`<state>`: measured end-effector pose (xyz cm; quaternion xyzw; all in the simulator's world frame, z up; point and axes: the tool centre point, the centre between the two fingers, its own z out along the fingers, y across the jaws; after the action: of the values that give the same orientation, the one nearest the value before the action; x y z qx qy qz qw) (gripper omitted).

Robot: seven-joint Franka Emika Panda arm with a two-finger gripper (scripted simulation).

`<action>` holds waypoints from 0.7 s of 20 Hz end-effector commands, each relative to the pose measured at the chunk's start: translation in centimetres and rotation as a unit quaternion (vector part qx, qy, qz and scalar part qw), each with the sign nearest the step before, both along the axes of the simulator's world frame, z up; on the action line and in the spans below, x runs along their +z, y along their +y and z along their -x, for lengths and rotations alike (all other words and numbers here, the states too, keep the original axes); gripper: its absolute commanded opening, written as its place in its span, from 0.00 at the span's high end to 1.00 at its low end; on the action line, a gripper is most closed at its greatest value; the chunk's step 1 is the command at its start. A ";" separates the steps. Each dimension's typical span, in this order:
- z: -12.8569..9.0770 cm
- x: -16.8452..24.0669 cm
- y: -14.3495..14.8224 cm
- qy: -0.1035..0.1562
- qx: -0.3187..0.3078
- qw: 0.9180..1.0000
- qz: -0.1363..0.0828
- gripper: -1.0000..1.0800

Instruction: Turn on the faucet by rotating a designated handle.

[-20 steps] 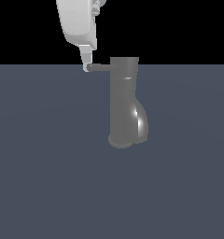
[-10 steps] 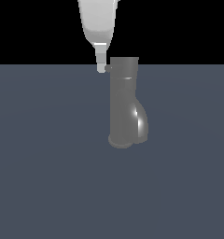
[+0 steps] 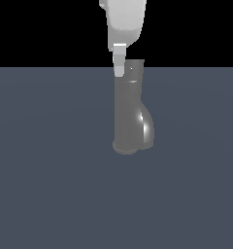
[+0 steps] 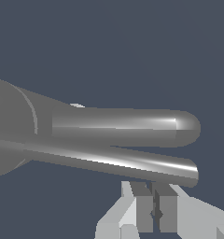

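Observation:
The dark-grey faucet (image 3: 129, 109) stands upright in the middle of the exterior view, its spout (image 3: 146, 127) bulging low on the exterior view's right. My white gripper (image 3: 119, 72) hangs from above against the column's top, on the exterior view's left side. The handle cannot be made out there. In the wrist view the handle (image 4: 114, 161) is a thin shiny rod running out from the faucet top (image 4: 11, 126), beside the thicker round-ended spout (image 4: 128, 128). My gripper (image 4: 155, 186) is shut with nothing between its fingers (image 4: 143, 205), and its tips touch the rod near its free end.
A flat dark blue-grey floor (image 3: 50, 185) spreads around the faucet, with black background above it.
My gripper has moved toward the exterior view's right, up to the column. The handle, which stuck out to the exterior view's left, swung with it and no longer shows there.

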<state>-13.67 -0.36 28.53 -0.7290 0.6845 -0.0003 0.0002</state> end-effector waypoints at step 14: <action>-0.9 0.0 -9.3 0.000 -0.009 1.000 0.000 1.00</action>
<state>-12.61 -7.49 28.53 -0.7326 0.6807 0.0000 -0.0005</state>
